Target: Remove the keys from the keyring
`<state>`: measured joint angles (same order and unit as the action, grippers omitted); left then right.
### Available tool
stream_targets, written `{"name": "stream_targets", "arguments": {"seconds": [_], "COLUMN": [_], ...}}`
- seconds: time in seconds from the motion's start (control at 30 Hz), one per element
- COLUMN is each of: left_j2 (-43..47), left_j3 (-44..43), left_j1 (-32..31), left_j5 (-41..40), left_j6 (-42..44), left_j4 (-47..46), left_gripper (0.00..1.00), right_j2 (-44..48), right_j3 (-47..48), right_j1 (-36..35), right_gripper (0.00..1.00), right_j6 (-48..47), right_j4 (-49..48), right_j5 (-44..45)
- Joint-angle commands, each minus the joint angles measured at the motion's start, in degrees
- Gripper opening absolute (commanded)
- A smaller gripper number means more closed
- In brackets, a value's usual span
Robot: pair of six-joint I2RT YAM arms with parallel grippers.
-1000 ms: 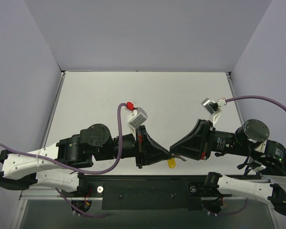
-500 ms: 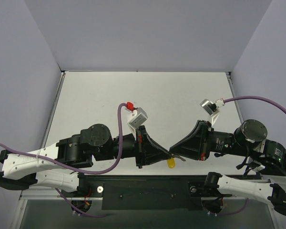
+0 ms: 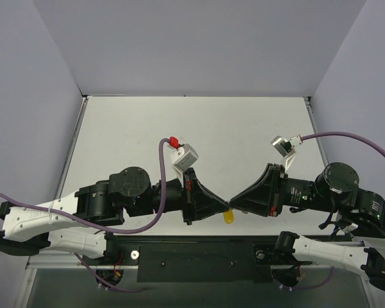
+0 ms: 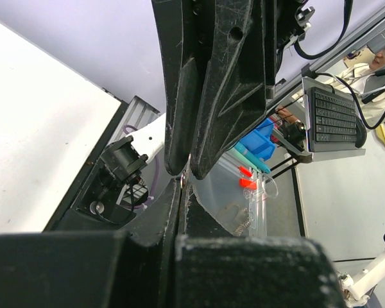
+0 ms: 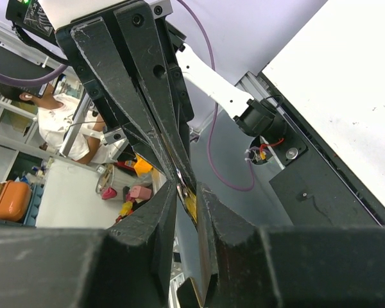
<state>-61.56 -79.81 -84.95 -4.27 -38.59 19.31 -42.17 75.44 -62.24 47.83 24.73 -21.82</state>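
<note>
My left gripper (image 3: 226, 206) and right gripper (image 3: 232, 203) meet tip to tip above the table's near edge. The yellow-orange keyring (image 3: 229, 217) hangs just below the tips. In the left wrist view the left gripper (image 4: 183, 183) is shut, pinching the keyring's thin top end. The right wrist view shows the right gripper (image 5: 187, 189) with its jaws a little apart. The keyring (image 5: 192, 206) and a sliver of the silver key (image 5: 180, 185) sit in that gap. In the top view the key is hidden under the fingers.
The white table (image 3: 199, 128) stretches back to grey walls on three sides. A black rail (image 3: 199, 256) runs along the near edge under the grippers. Purple cables (image 3: 159, 173) loop off both wrists.
The right gripper has slid left, closer to the left gripper's tips. The silver key that stuck out to the right of the tips is now covered. The left arm has not moved.
</note>
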Motion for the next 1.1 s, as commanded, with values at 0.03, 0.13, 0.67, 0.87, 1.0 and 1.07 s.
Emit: {"name": "stream_targets", "arguments": {"seconds": [0.03, 0.13, 0.67, 0.87, 1.0, 1.07], "left_j2": [0.65, 0.48, -0.31, -0.75, -0.76, -0.84], "left_j3": [-3.77, -3.77, -4.39, -4.48, -4.74, -4.74], "left_j1": [0.22, 0.22, 0.22, 0.22, 0.22, 0.22], "left_j5": [-1.53, -1.44, -0.83, -0.56, -0.65, -0.65], "left_j6": [-0.52, -0.52, -0.52, -0.61, -0.70, -0.79], "left_j4": [-1.21, -1.38, -2.17, -2.44, -2.52, -2.44], "left_gripper": [0.00, 0.00, 0.00, 0.00, 0.00, 0.00], "right_j2": [0.43, 0.07, -1.42, -2.12, -2.56, -2.74], "right_j3": [0.15, 0.41, -0.03, -0.03, -0.03, -0.12], "right_j1": [0.36, 0.28, 0.36, 0.27, 0.27, 0.27], "right_gripper": [0.15, 0.14, 0.11, 0.11, 0.11, 0.12], "right_j6": [-1.34, -1.43, -1.69, -1.78, -1.87, -1.87], "right_j4": [1.02, 0.93, 0.40, 0.23, 0.23, -0.03], "right_j5": [1.26, 1.08, 0.55, 0.12, -0.24, -0.32]}}
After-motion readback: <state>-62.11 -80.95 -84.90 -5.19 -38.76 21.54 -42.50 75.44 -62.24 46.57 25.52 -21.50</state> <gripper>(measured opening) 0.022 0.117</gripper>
